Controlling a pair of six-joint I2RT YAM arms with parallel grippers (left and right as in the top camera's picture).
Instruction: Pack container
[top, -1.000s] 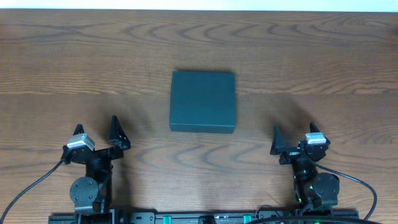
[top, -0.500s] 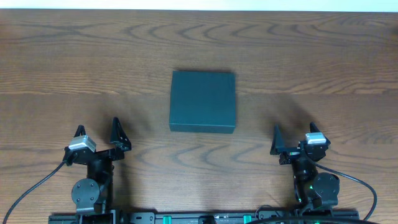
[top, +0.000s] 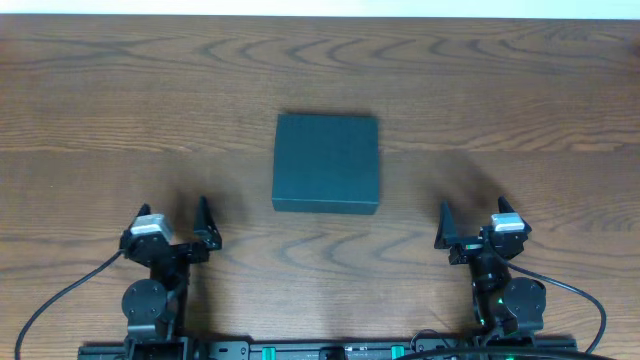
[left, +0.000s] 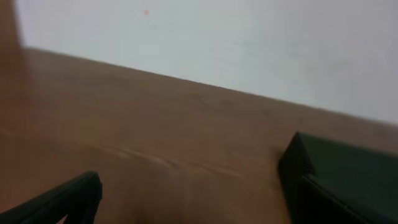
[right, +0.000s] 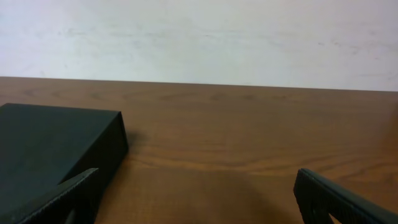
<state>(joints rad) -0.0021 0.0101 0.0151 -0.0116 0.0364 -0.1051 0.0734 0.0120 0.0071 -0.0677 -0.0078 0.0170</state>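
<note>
The dark teal container (top: 327, 162) lies on the wooden table with its lid shut, in the middle of the overhead view. My left gripper (top: 178, 220) is open and empty, well above the table in front of and to the left of the container, apart from it. In the left wrist view the container (left: 348, 158) shows at the right, beyond the open jaws (left: 199, 205). My right gripper (top: 474, 218) is open and empty, in front of and to the right of the container. In the right wrist view the container (right: 50, 137) is at the left, beyond the jaws (right: 196, 199).
The wooden table (top: 320, 70) runs to a white wall at the back. The two arm bases and a black rail (top: 320, 350) with cables sit along the front edge.
My left gripper has shifted a little to the right and turned toward the container. The right arm and the container have not moved.
</note>
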